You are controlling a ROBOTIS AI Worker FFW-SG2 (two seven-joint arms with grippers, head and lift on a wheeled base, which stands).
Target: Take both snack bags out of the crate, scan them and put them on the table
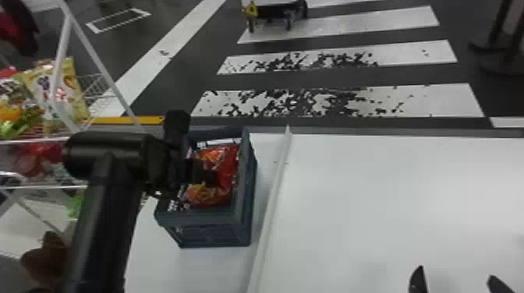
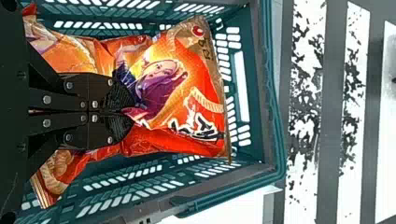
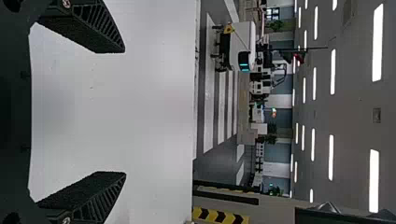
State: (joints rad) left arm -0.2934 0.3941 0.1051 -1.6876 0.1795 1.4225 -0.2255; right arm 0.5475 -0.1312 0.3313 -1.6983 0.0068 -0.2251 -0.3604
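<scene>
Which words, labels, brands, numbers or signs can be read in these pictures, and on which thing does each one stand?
None can be quoted surely.
Front snack bag: big black characters edged in white, small marks near its corner; I cannot read them.
Yellow bag in the wire basket: purple and red marks, too small to read.
White machine: yellow sign, too small to read.

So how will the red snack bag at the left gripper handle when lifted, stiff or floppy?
Probably floppy: the red snack bag shows soft creases across its film. It may also slip a little, as that film looks glossy around the left gripper.
</scene>
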